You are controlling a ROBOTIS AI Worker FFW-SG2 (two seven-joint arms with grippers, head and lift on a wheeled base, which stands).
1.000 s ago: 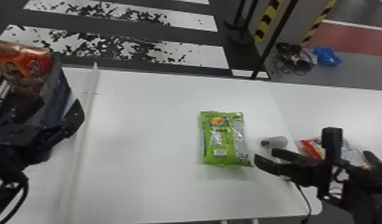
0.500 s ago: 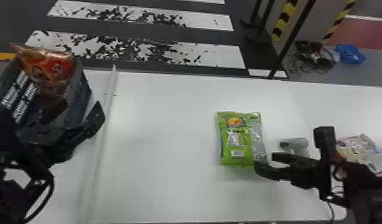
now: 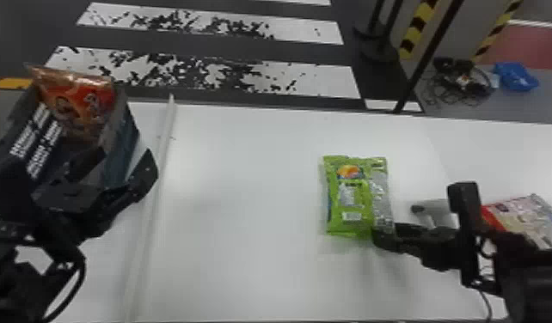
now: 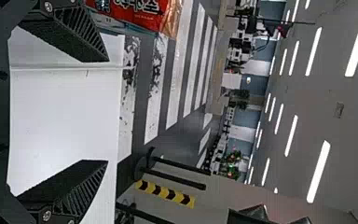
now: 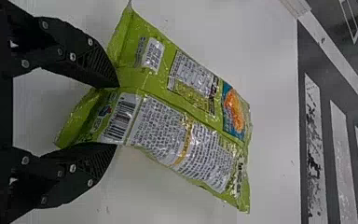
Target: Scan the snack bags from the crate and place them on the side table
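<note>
Closer to the green snack bag (image 3: 352,202) the right gripper (image 3: 387,235) has moved, coming leftward to its near right corner, while the head view has swung slightly left. Green and silver, the bag lies on the worktop (image 3: 245,180), right of its middle and well apart from the far edge. In the right wrist view the fingers of the right gripper (image 5: 116,116) stand partway apart, with the bag's barcode end across the space between them; whether they press on it, I cannot tell.

At the worktop's far left corner, left of a pale strip (image 3: 152,202), is the crate (image 3: 127,141), an orange-red snack bag (image 3: 88,103) sticking up out of it. Beside the crate's near side, the left gripper (image 3: 118,172) has its fingers wide apart and empty. Right of the green bag lies the scanner (image 3: 445,210), and beyond it, rightward, a red-and-pale snack bag (image 3: 529,217).
</note>
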